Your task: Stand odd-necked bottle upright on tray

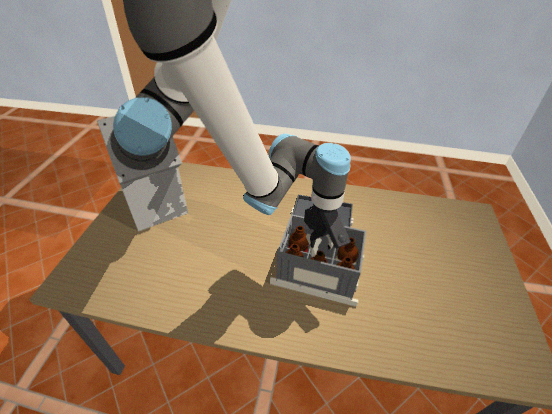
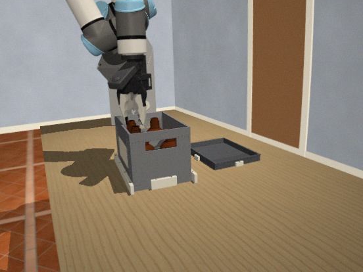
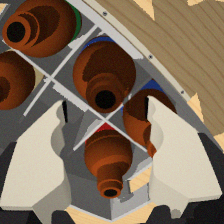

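Inside the gray divided crate stand five glossy brown bottles with narrow ringed necks; which neck differs, I cannot tell. The two-jaw gripper, partly open and gripping nothing, reaches into it.

Five brown bottles in the grey crate.
All stand upright (divided cells); the dark, shallow tray lies flat beside, at twelve o'clock in top view.

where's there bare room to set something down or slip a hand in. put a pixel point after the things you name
The tray (image 2: 221,150) shows bare inside its low rim. The crate (image 1: 320,278) (image 2: 160,165) has broad bare tabletop (image 1: 430,282) (image 2: 250,211) on the side away from the robot's base (image 1: 154,199). It is crowded inside the crate, where five bottles and the gripper's fingers share the cells.
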Controlling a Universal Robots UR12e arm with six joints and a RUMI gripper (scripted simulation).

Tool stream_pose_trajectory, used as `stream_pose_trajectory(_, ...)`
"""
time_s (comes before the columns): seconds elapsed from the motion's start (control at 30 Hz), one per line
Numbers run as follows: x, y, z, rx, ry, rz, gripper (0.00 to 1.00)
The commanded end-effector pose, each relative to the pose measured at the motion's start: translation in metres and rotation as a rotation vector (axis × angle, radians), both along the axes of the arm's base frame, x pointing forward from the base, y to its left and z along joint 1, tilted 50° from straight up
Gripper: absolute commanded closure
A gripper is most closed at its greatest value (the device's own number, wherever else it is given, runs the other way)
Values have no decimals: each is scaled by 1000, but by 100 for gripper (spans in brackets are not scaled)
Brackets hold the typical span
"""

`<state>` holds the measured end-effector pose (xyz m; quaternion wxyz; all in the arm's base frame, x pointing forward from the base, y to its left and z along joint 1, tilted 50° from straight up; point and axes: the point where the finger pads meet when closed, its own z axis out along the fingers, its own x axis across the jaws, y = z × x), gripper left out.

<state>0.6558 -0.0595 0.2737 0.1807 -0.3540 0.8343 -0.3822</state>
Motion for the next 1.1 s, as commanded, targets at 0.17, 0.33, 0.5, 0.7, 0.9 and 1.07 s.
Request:
stream_pose_trajectory(0.17, -19, 17, 21, 0, -1, 0, 62)
stream_pose_trajectory(0.33, -24, 21, 27, 0, -1, 0, 62)
stream_pose_trajectory(0.5, -29, 27, 34, 0, -1, 0, 62)
stream_pose_trajectory(0.7, -32, 29, 37, 0, -1, 0, 62)
stream_pose_trajectory(0.9, -32, 29, 37, 0, -1, 0, 100)
stream_pose_trajectory(1.07, -32, 29, 37, 0, -1, 0, 100)
